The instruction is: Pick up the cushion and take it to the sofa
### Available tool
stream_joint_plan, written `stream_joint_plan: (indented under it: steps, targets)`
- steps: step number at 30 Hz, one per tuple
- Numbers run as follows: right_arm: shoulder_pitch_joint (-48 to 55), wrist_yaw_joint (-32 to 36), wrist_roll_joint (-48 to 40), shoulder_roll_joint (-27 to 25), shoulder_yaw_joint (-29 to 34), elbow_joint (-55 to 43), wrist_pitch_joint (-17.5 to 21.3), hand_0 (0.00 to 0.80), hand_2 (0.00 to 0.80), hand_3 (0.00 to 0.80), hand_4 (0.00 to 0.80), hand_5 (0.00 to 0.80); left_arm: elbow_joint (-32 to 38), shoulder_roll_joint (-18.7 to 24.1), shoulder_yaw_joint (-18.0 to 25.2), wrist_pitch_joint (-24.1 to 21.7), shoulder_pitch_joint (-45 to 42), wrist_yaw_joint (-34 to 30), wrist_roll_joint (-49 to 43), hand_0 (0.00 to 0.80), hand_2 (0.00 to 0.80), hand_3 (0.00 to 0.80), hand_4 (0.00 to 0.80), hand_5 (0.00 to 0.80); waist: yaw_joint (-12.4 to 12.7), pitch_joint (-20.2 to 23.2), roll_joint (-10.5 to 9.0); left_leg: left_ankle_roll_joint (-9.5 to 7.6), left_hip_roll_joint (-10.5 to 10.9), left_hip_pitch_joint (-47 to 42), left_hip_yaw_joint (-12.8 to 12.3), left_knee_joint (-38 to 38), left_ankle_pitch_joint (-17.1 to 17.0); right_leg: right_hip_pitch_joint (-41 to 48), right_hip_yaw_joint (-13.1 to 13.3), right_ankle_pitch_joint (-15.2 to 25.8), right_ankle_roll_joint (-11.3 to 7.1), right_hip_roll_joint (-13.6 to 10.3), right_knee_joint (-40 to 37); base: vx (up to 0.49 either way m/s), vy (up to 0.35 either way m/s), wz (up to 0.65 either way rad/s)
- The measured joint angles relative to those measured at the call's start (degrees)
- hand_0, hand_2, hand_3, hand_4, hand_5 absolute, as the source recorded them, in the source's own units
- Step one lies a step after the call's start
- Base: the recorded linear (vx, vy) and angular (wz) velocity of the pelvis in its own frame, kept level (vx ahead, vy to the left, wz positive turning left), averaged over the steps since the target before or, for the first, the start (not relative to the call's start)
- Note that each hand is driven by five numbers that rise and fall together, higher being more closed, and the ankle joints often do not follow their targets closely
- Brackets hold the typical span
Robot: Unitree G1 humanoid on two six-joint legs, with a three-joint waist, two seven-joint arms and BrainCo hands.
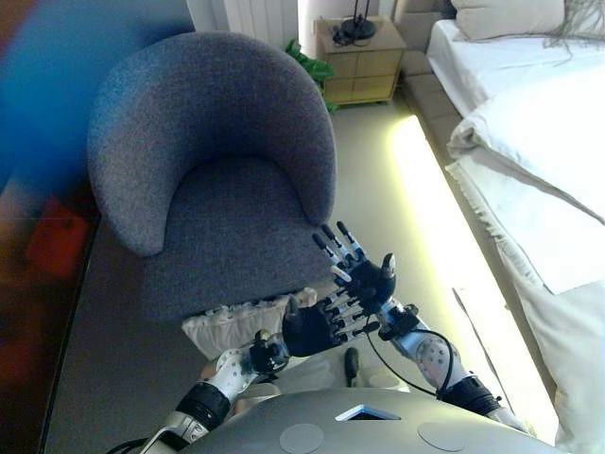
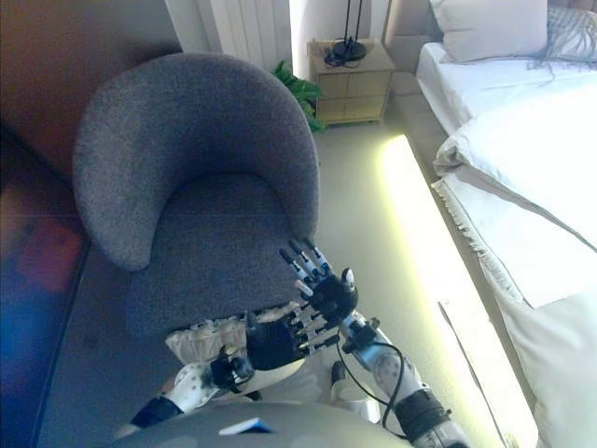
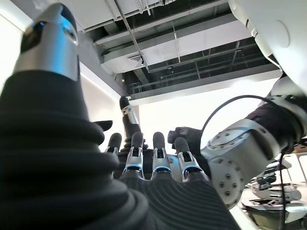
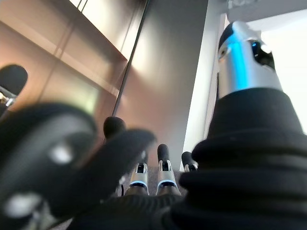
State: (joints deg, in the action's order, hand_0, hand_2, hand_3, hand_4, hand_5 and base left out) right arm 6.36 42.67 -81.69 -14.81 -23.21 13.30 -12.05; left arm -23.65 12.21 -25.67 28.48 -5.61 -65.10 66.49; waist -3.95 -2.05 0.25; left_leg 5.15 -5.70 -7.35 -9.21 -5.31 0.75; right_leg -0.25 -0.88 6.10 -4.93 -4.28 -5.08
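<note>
A grey armchair [image 1: 213, 180] with a round back stands in front of me, its seat bare. A white cushion [image 1: 236, 323] with a fringed edge lies low at the chair's front edge, partly hidden under my arms. My left hand [image 1: 317, 326] and right hand [image 1: 364, 274] are raised side by side above the cushion, near the chair's front right corner. Both have straight, spread fingers and hold nothing. The left wrist view shows its fingers [image 3: 144, 153] straight, with my right arm beside them. The right wrist view shows straight fingers [image 4: 163, 167] too.
A bed [image 1: 539, 142] with white covers runs along the right, with a lit strip of floor [image 1: 425, 199] beside its base. A wooden nightstand [image 1: 359, 61] stands at the back, with a green thing [image 1: 312, 61] beside it. A dark wall [image 2: 37, 233] is on the left.
</note>
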Motion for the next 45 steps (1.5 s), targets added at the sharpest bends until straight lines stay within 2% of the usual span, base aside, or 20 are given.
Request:
stream_joint_plan:
  steps: [11,17,22,31,35,39,41,45]
  targets:
    - [0.01,-0.07,0.08,0.1,0.12,-0.97,-1.81,0.0,0.0,0.0,0.0,0.0,0.04,-1.06,2.06,-0.27,1.64,1.2,-0.56,0.0,0.0,0.0,0.0,0.0,-0.19,0.03,0.02,0.13,0.25,-0.49,-0.02,0.24,-0.08,0.11,-0.03,0.1,0.09,0.05,-0.01,0.0,0.0,0.0]
    - [0.25,-0.39,0.08,0.08,0.73,-0.98,-2.13,0.0,0.0,0.0,0.0,0.0,0.19,-0.93,2.61,-2.01,2.67,2.68,-0.58,0.0,0.0,0.0,0.0,0.0,-0.3,0.68,0.49,0.01,0.26,-0.57,-0.04,0.24,-0.02,0.16,-0.01,0.09,0.07,0.01,0.0,0.0,0.0,0.0]
    - [0.41,-1.08,0.44,0.11,1.57,-0.97,-3.63,0.0,0.0,0.0,0.0,0.0,2.95,-0.88,6.96,-4.29,3.38,3.65,-0.46,0.0,0.0,0.0,0.0,0.0,-0.94,0.81,0.69,0.17,0.28,-0.72,-0.04,0.25,-0.12,0.29,-0.01,0.13,0.1,0.02,0.0,0.0,0.0,0.0]
    - [0.5,-1.55,1.02,0.76,2.41,-1.0,-4.42,0.0,0.0,0.0,0.0,0.0,4.44,-1.16,8.12,-4.02,3.69,5.36,-0.4,0.0,0.0,0.0,0.0,0.0,-1.47,1.49,1.65,0.01,0.06,-1.0,-0.03,0.18,-0.03,0.58,-0.02,0.11,0.08,0.01,-0.03,0.0,0.0,0.0]
    - [0.97,-2.89,2.99,0.67,2.47,-0.99,-3.65,0.0,0.0,0.0,0.0,0.0,4.52,-1.97,8.72,-4.92,2.89,8.4,-0.09,0.0,0.0,0.0,0.0,0.0,-1.28,1.71,1.99,0.0,0.02,-0.97,0.01,0.02,-0.02,0.59,-0.06,0.1,0.07,0.0,-0.07,-0.006,-0.008,0.0]
    - [2.18,-7.64,8.12,0.36,1.97,-0.98,0.21,0.0,0.0,0.0,0.0,0.0,5.47,-1.58,6.92,-15.28,0.19,18.14,-1.3,0.0,0.0,0.0,0.0,0.0,-0.58,1.64,2.05,0.0,0.02,-0.77,0.13,0.04,-0.02,0.5,-0.13,0.1,0.07,0.0,-0.05,-0.049,-0.025,0.01]
    - [3.31,-10.61,11.89,-0.19,2.08,-0.95,3.27,0.0,0.0,0.0,0.0,0.0,5.73,-1.27,7.59,-20.5,-1.59,25.01,-2.34,0.0,0.0,0.0,0.0,0.0,0.28,1.58,1.99,-0.02,-0.03,-0.05,0.23,0.01,0.0,0.18,-0.22,0.08,0.07,-0.03,-0.18,-0.042,-0.033,0.03]
    - [2.91,-19.3,22.08,-2.77,4.09,-0.89,10.38,0.0,0.0,0.0,0.0,0.0,5.75,1.79,14.38,-32.52,-5.16,41.81,-10.87,0.0,0.0,0.0,0.0,0.0,1.27,0.89,1.58,-0.01,-0.21,0.6,1.52,0.08,-0.02,0.14,-1.4,-0.02,0.23,0.01,-0.23,-0.028,-0.046,0.12]
